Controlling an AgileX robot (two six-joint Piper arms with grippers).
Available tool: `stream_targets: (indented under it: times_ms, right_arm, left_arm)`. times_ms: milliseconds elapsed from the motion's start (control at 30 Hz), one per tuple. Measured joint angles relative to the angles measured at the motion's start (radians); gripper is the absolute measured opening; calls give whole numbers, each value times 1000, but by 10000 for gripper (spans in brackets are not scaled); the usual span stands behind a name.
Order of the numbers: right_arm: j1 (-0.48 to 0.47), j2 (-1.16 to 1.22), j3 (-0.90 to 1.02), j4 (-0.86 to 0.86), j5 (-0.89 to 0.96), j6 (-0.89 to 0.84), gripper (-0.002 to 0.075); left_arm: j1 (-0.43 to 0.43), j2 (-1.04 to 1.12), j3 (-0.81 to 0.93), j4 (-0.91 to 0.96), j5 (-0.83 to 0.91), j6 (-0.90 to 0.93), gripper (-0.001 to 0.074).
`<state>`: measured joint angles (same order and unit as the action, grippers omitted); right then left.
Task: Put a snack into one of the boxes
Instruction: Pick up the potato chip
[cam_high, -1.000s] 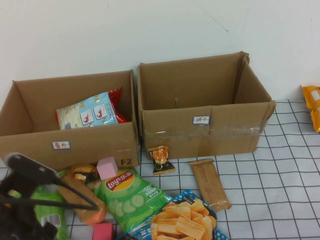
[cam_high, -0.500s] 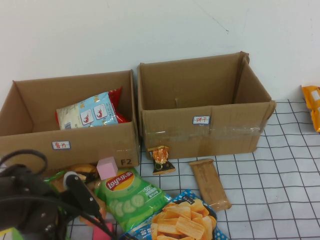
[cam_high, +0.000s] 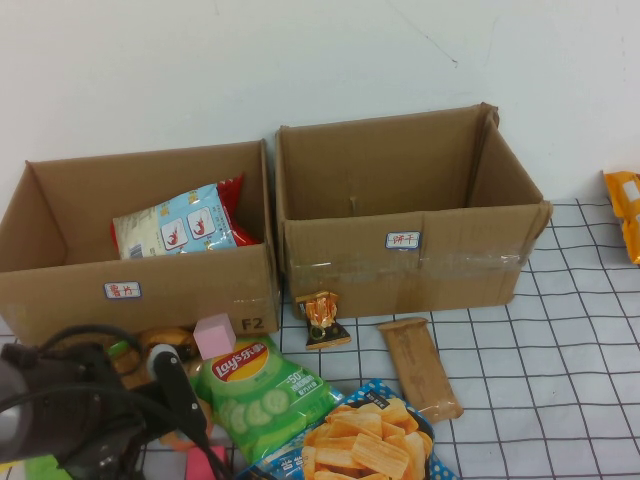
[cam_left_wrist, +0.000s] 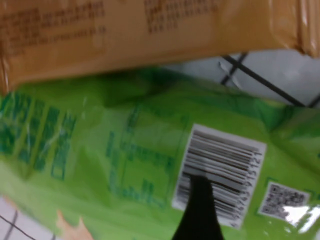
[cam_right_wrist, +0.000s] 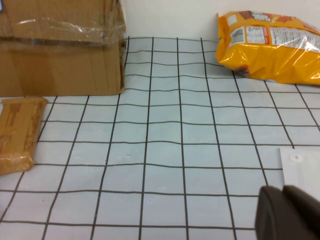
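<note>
My left end effector (cam_high: 185, 385) sits low at the near left corner of the bench (cam_high: 570, 350), down among the snacks piled in front of the left box (cam_high: 60, 270). From my left wrist, I see a dark fingertip (cam_left_wrist: 197, 210) lying over the barcode of a green packet (cam_left_wrist: 125, 165), with a tan wrapper (cam_left_wrist: 150, 30) just beyond it; I cannot tell how far the fingers are apart or whether they have hold of anything. In the high view, the green crisp bag (cam_high: 262, 392) lies just beside my left end effector, a pink block (cam_high: 214, 335) stands against the front of the left box, and a blue bag of orange crisps (cam_high: 365, 440) overlaps the green bag at the near edge. The left box already holds a pale blue and red packet (cam_high: 180, 225). The right box (cam_high: 410, 200) stands touching it, and a small orange and black packet (cam_high: 322, 318) leans at its front wall, with a brown bar (cam_high: 420, 368) lying flat on the checked cloth near it. My right end effector (cam_right_wrist: 287, 215) hangs over the bare grid on the right side, well apart from the boxes; only a dark part of it shows, and it is shut. A yellow bag (cam_right_wrist: 270, 42) lies at the far right by the wall.
</note>
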<state>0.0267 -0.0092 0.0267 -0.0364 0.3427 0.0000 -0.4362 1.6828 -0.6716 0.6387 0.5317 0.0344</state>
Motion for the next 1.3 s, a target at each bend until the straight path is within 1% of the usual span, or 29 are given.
stream_targets:
  times_ms: [200,333,367,433,567,600,633,700,800,933,1033,1200,1300]
  right_arm:
    - [0,0,0,0,0,0,-1]
    - [0,0,0,0,0,0,-1]
    - [0,0,0,0,0,0,-1]
    - [0,0,0,0,0,0,-1]
    - [0,0,0,0,0,-5,-1]
    - [0,0,0,0,0,-5,-1]
    - [0,0,0,0,0,-7,-1]
    - [0,0,0,0,0,-7,-1]
    - [0,0,0,0,0,-7,-1]
    - [0,0,0,0,0,-7,-1]
    - [0,0,0,0,0,-7,-1]
    - [0,0,0,0,0,-7,-1]
    - [0,0,0,0,0,-7,-1]
  left_arm:
    - [0,66,0,120,-26,-82,490]
    - [-2,98,-2,142,-31,-128,476]
    - [-2,107,-4,145,-32,-146,454]
    - [-5,118,-8,152,-32,-187,378]
    - [-6,125,-9,155,-32,-245,140]
    - [-6,125,-11,157,-29,-250,98]
    - [-6,125,-12,157,-22,-259,70]
    - [-8,125,-12,157,-14,-274,40]
    - [-8,121,-12,141,0,-283,22]
    - [-8,71,-12,61,29,-289,9]
    - [-8,-3,-10,-39,54,-267,6]
    - [-8,-180,-10,-254,79,-174,6]
    - [-8,-296,-10,-333,85,-138,6]
